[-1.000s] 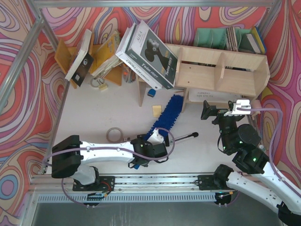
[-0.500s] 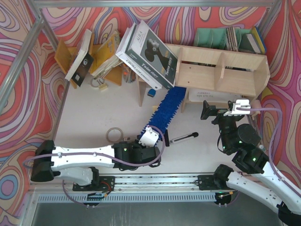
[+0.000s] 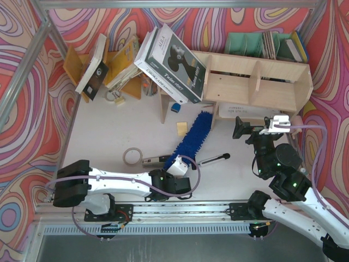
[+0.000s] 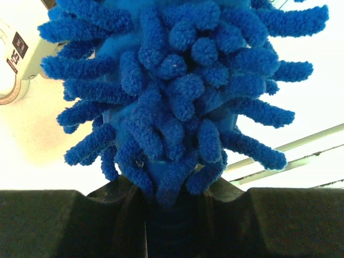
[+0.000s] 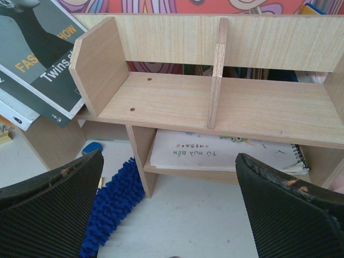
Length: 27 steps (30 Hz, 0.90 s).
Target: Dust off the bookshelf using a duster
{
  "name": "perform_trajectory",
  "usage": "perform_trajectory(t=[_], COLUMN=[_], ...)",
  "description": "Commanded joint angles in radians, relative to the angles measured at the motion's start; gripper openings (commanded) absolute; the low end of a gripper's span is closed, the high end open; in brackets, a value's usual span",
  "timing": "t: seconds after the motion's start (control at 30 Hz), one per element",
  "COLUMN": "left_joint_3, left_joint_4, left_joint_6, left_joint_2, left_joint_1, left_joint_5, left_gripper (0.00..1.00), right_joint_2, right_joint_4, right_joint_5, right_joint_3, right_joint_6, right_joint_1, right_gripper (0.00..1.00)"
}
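Duster (image 3: 193,134) slants across the white table (image 3: 109,131). Its fluffy blue head ends just beside the lower left upright of the bookshelf (image 3: 256,82), and its handle end sits in my left gripper (image 3: 175,161). My left fingers are clamped narrow on that handle, and from my left wrist blue tufts fill nearly everything above them. The bookshelf stands at the far right of the table, its two upper compartments bare wood and a spiral notebook (image 5: 226,153) lying flat in the lower tier. My right gripper (image 3: 239,129) hangs in front of the shelf, fingers spread wide, holding nothing. A large grey book (image 3: 174,63) leans on the shelf's left end. A black-and-silver rod (image 3: 212,159) and a roll of tape (image 3: 124,157) lie near my left arm.
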Motion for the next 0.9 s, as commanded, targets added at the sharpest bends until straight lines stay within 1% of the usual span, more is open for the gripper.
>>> perform_trajectory(t=[0.0, 0.2, 0.37, 0.47, 0.53, 0.63, 0.87], left_joint_3=[0.011, 0.048, 0.053, 0.05, 0.049, 0.05, 0.059], left_joint_4=[0.015, -0.045, -0.035, -0.031, -0.032, -0.028, -0.011], left_joint_6=[0.002, 0.01, 0.043, 0.048, 0.046, 0.036, 0.017], left_joint_2=[-0.021, -0.163, -0.304, -0.338, -0.322, -0.26, -0.086], left_joint_1=[-0.009, -0.009, -0.009, -0.009, -0.01, -0.01, -0.009], left_joint_5=[-0.018, -0.116, -0.174, -0.189, -0.193, -0.179, -0.084], left_gripper=[0.0, 0.0, 0.0, 0.0, 0.0, 0.0, 0.0], right_joint_2=[0.006, -0.003, -0.005, -0.004, -0.004, -0.004, -0.006], right_joint_4=[-0.002, -0.003, -0.004, -0.004, -0.004, -0.005, -0.009], right_joint_5=[0.002, 0.002, 0.003, 0.002, 0.002, 0.003, 0.005], right_joint_3=[0.014, 0.014, 0.013, 0.014, 0.014, 0.014, 0.014], right_joint_6=[0.002, 0.008, 0.009, 0.008, 0.009, 0.01, 0.01], right_joint_1=[0.0, -0.001, 0.0, -0.001, 0.0, 0.0, 0.0], right_gripper=[0.99, 0.99, 0.99, 0.99, 0.99, 0.99, 0.99])
